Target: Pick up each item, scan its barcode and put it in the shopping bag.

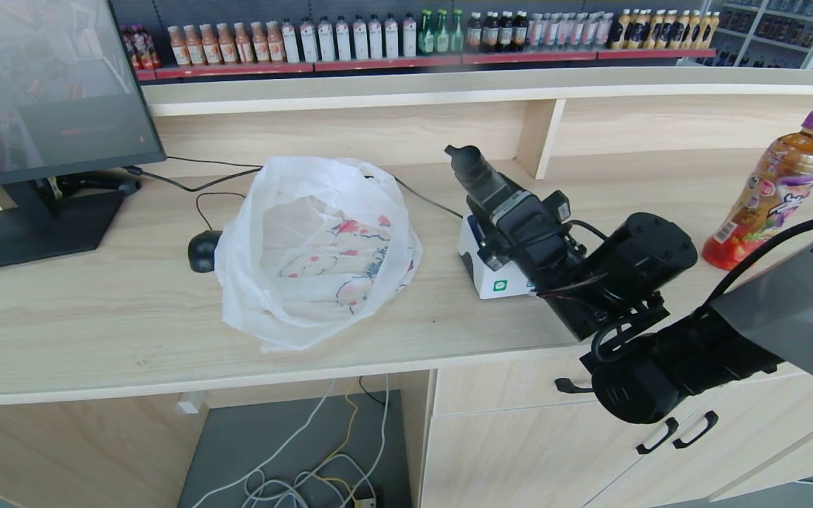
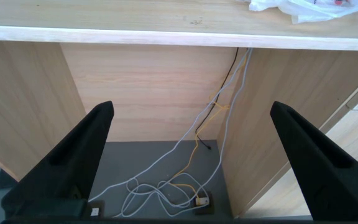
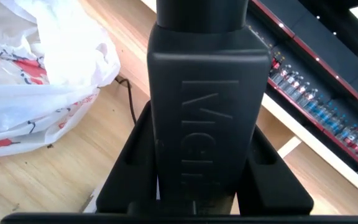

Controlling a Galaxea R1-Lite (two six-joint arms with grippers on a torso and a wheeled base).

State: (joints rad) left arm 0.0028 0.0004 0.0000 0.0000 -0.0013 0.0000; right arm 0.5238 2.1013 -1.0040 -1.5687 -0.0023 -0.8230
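A white plastic shopping bag (image 1: pixel 315 247) lies open on the wooden counter (image 1: pixel 96 310), with a red-and-white printed pack inside it. A bottle of orange-red drink with a purple cap (image 1: pixel 773 194) stands at the counter's right end. My right gripper (image 1: pixel 519 229) is shut on a black barcode scanner (image 1: pixel 480 176), held over the counter between bag and bottle, its head pointing up and away. The scanner's body (image 3: pixel 207 93) sits between the right gripper's (image 3: pixel 201 171) fingers, with the bag (image 3: pixel 36 87) beyond. My left gripper (image 2: pixel 192 107) is open below the counter edge, holding nothing.
A white box (image 1: pixel 495 279) stands under the held scanner. A monitor (image 1: pixel 39 85) on a black stand is at the left, with a black mouse (image 1: pixel 203 250) and cables near the bag. A raised ledge (image 1: pixel 449 88) backs the counter. Cables (image 2: pixel 185 180) lie under the counter.
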